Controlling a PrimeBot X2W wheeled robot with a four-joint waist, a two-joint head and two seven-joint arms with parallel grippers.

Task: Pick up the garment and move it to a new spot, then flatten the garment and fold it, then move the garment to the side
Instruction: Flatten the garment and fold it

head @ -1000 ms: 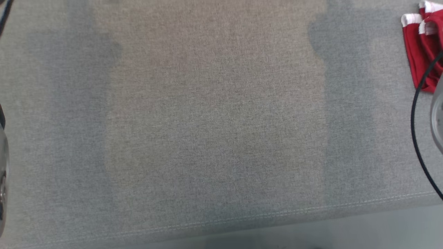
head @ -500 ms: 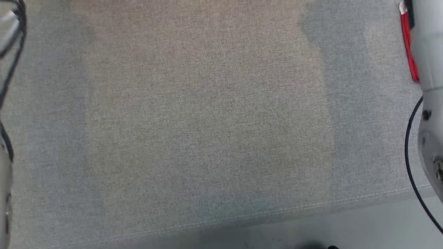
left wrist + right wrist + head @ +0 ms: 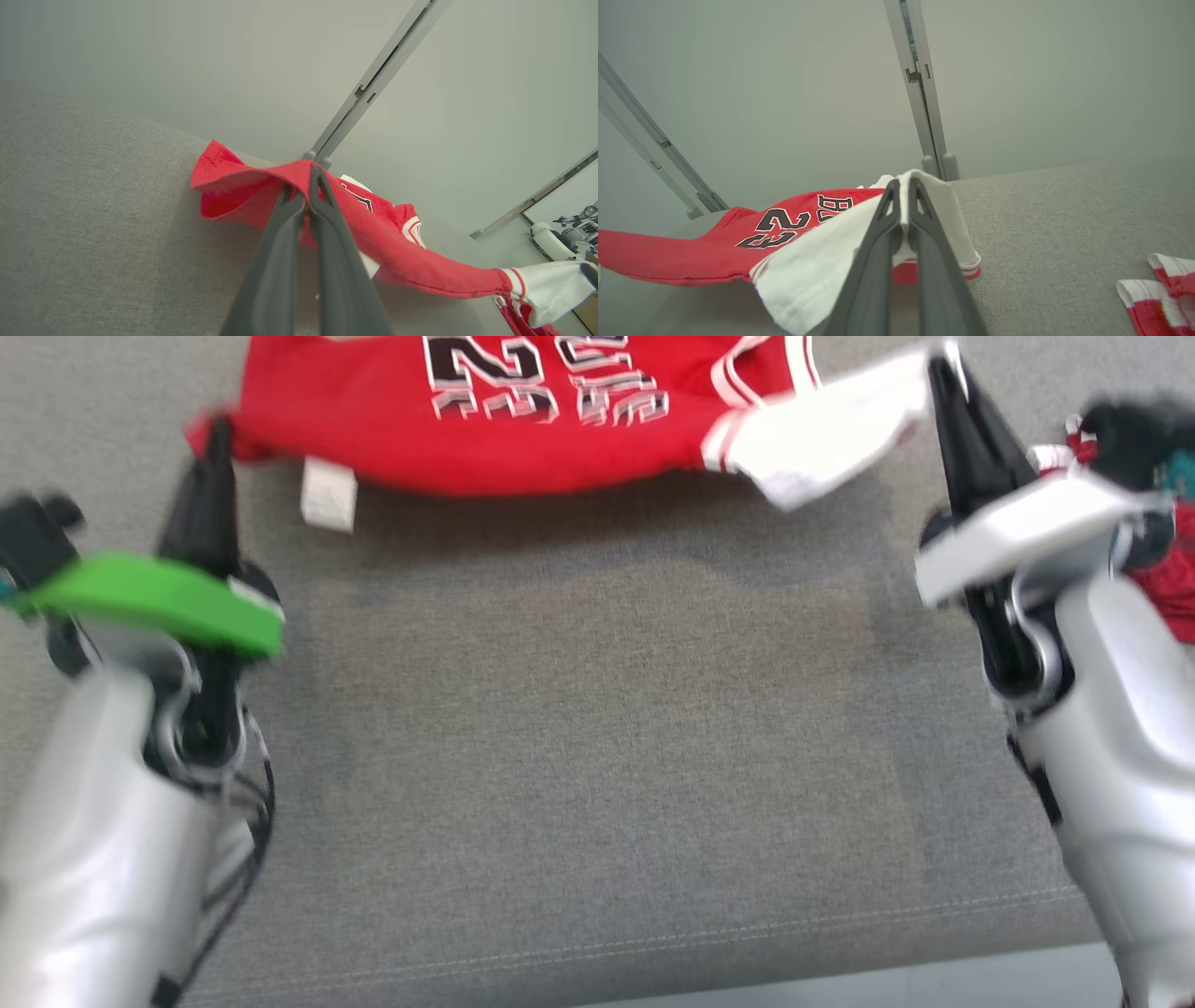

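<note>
The garment [image 3: 523,420] is a red jersey with black-and-white numbers and a white sleeve [image 3: 831,434]. It hangs stretched between my two grippers just above the grey fabric table [image 3: 579,728], at the top of the head view. My left gripper [image 3: 217,429] is shut on its red left corner [image 3: 261,179]. My right gripper [image 3: 938,369] is shut on the white sleeve [image 3: 817,261]. A white label [image 3: 329,493] dangles from the lower edge. The jersey's upper part runs past the top of the head view.
More red-and-white cloth [image 3: 1172,579] lies at the far right of the table [image 3: 1164,289], behind my right arm. The table's stitched front edge [image 3: 653,938] runs along the bottom. Grey metal frame posts [image 3: 922,93] stand beyond the far edge.
The head camera has swung. Both grippers and the stretched red jersey have come into view; earlier I saw bare grey table with arm parts at the edges and red cloth at the right.
</note>
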